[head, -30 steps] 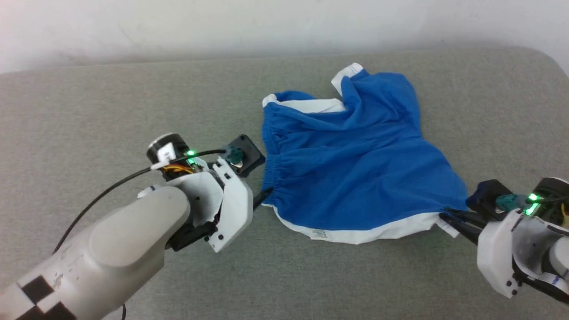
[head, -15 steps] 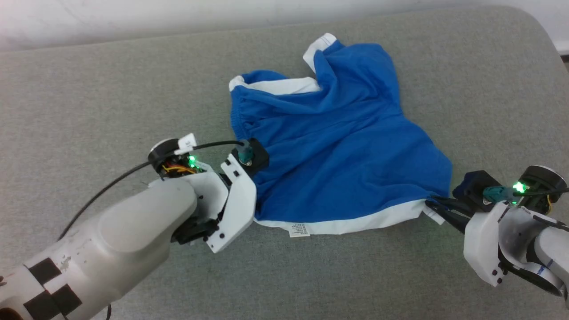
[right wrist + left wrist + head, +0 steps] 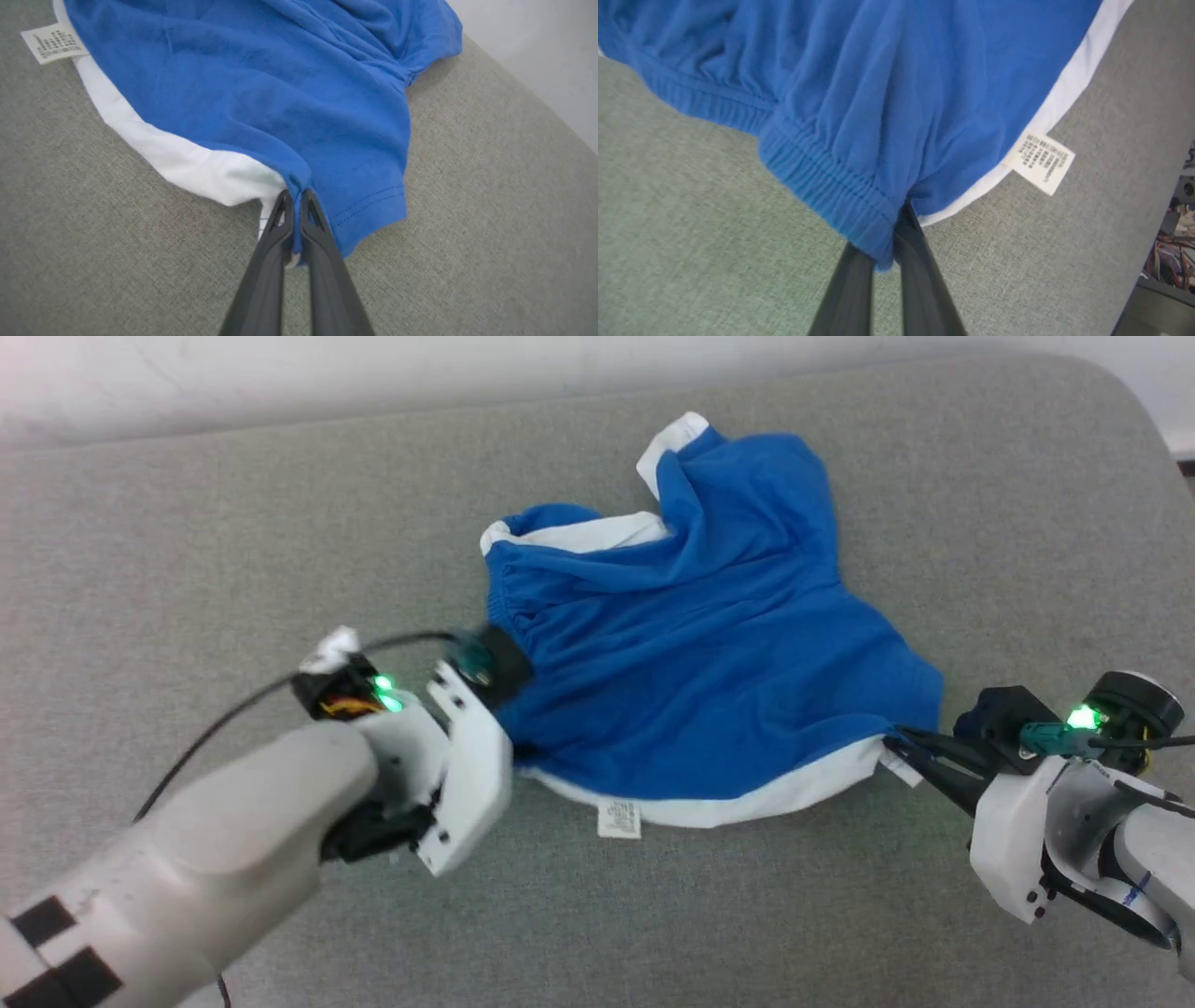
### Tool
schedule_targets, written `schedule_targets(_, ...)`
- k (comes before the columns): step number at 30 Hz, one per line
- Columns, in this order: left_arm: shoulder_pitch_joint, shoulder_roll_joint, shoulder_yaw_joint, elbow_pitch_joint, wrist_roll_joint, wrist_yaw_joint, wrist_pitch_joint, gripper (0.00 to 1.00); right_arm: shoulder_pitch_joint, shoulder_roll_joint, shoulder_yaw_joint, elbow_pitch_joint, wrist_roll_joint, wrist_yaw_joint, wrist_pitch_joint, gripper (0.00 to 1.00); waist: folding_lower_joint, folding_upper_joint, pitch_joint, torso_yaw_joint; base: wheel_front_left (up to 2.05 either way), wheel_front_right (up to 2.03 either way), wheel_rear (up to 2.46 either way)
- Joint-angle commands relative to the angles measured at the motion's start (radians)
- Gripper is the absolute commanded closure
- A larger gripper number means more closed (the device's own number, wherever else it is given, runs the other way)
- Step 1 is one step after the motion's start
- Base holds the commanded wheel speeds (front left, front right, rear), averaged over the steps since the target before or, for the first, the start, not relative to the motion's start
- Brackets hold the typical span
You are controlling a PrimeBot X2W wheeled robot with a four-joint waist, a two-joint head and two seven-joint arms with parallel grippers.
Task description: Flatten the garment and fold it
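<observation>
Now the shorts [image 3: 709,681] lie rumpled on the table [image 3: 187,523]; left of the tag [image 3: 618,819], the left end effector [image 3: 885,233] pinches the waistband [image 3: 817,182], right of it the right end effector [image 3: 295,198] clamps a hem [image 3: 369,210] corner. Soft, limp cloth, likely; corners hold best.

The left forearm [image 3: 233,831] is pale grey with black-and-white checks [image 3: 56,952] and a black cable [image 3: 401,638]. Both wrists carry white shells [image 3: 1013,840], green lights [image 3: 1081,717] and long dark fingers [image 3: 261,289].
</observation>
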Motion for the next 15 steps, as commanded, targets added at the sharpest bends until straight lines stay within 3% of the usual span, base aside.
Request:
schedule_targets(1, 0.015, 0.015, 0.02, 0.006, -0.025, -0.007, -0.038, 1.0, -0.012, 0.003, -0.007, -0.001, -0.006, -0.002, -0.015, 1.0, -0.0001, -0.0001, -0.035, 0.014, 0.0, 0.0, 0.0)
schedule_targets(6, 0.029, 0.047, 0.118, -0.015, -0.138, -0.007, -0.201, 1.0, 0.005, -0.014, -0.07, -0.022, -0.024, -0.002, -0.09, 1.0, -0.0001, -0.0001, -0.102, 0.042, 0.0, 0.0, 0.0)
schedule_targets(15, -0.041, 0.085, 0.247, -0.075, -0.214, 0.007, -0.291, 1.0, -0.051, -0.018, -0.293, -0.091, -0.063, -0.002, -0.166, 1.0, -0.0001, -0.0001, -0.149, 0.081, 0.0, 0.0, 0.0)
